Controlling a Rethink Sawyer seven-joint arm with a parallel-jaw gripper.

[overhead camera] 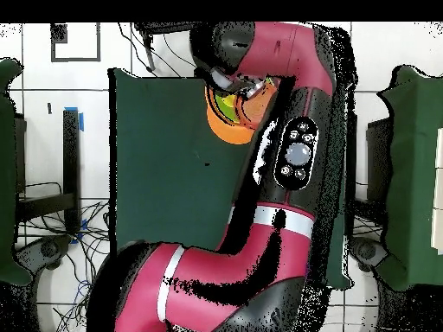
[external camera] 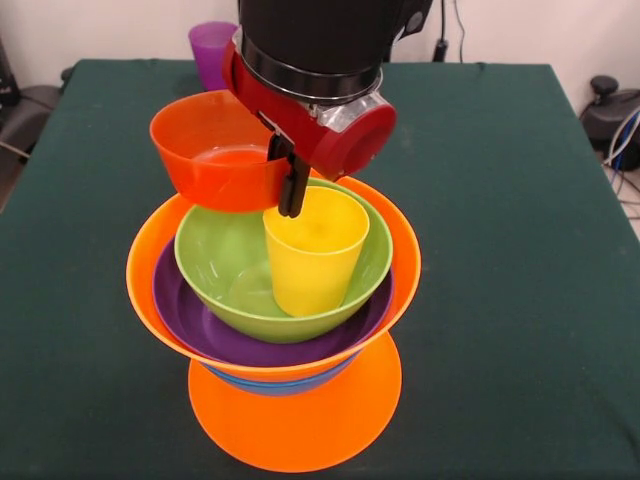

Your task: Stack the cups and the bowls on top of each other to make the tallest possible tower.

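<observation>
Orange-red glossy plastic bowl [external camera: 215, 150] hangs clamped by its rim in the gripper [external camera: 291, 185], just beside the upright yellow plastic cup [external camera: 314, 249].

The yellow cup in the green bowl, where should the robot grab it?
Probably by the rim, coming straight down from above. The yellow cup stands upright, mouth open to the top, deep inside the green bowl, where its lower sides still show. One jaw could go inside the cup, one outside.

The gripper [external camera: 291, 185] grips the rim of an orange-red bowl [external camera: 215, 150] above the tower [external camera: 275, 300] — a yellow cup [external camera: 312, 250] stands in its green bowl [external camera: 225, 265]; a purple cup [external camera: 211, 50] stands far behind.
</observation>
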